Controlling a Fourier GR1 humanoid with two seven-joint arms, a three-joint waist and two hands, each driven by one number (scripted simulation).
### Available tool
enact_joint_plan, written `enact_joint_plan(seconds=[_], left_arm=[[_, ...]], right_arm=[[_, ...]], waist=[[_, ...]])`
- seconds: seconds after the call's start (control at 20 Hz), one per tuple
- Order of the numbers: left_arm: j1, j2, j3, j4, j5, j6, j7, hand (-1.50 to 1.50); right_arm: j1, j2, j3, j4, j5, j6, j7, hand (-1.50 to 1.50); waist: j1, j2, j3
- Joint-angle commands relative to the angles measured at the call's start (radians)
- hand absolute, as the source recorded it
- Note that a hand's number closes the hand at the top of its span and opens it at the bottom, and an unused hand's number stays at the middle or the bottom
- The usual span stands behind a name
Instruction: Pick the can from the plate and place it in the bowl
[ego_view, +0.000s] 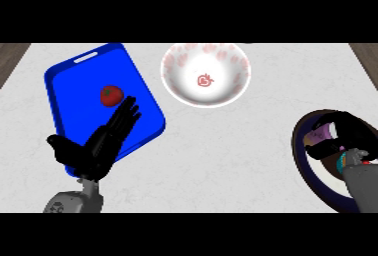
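At lower right of the frame, right hand (341, 135) sits over the dark-rimmed plate (298, 150), fingers curled round something pale with a purple patch: most likely the can (322, 135), only slivers showing between the black fingers. Can seems to be on or just above the plate; cannot tell whether it has lifted off. Grey forearm comes in from the lower right corner and covers part of the plate's inside.

Outward: white bowl (206, 74) with pink markings, upper centre, well apart from the plate, bare counter (221, 160) between.

Left hand (100, 140) at lower left, open, fingers straight and pointing up, resting over the lower edge of a blue tray (74, 80). Tomato (111, 95) on the tray just beyond its fingertips.

Risks, as judged: can mostly wrapped and unseen, so an off-centre hold could let it tilt or slip on the way across. A low carry could clip the bowl's near rim and shove or tip the bowl. A late release might land it on the rim.

Hidden: can's label, its orientation, its contact with the plate. Plate cut off at the right edge of the frame.
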Motion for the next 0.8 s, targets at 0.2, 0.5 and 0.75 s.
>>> enact_joint_plan(seconds=[0.2,0.5,0.75], left_arm=[[0.045,-0.031,-0.027,0.025,-0.038,-0.017,-0.06,0.0],[-0.035,-0.035,-0.044,0.032,-0.017,-0.035,-0.003,0.0],[-0.041,-0.05,-0.059,0.062,-0.036,-0.027,-0.011,0.0]], right_arm=[[-0.01,0.039,0.026,-0.041,0.101,0.023,0.017,1.5],[-0.173,0.324,0.449,-0.055,0.262,0.071,0.066,1.5],[-0.342,0.403,0.705,0.03,0.268,0.039,0.278,1.5]], waist=[[-0.001,0.002,0.003],[0.106,0.012,-0.001],[0.094,0.011,0.001]])
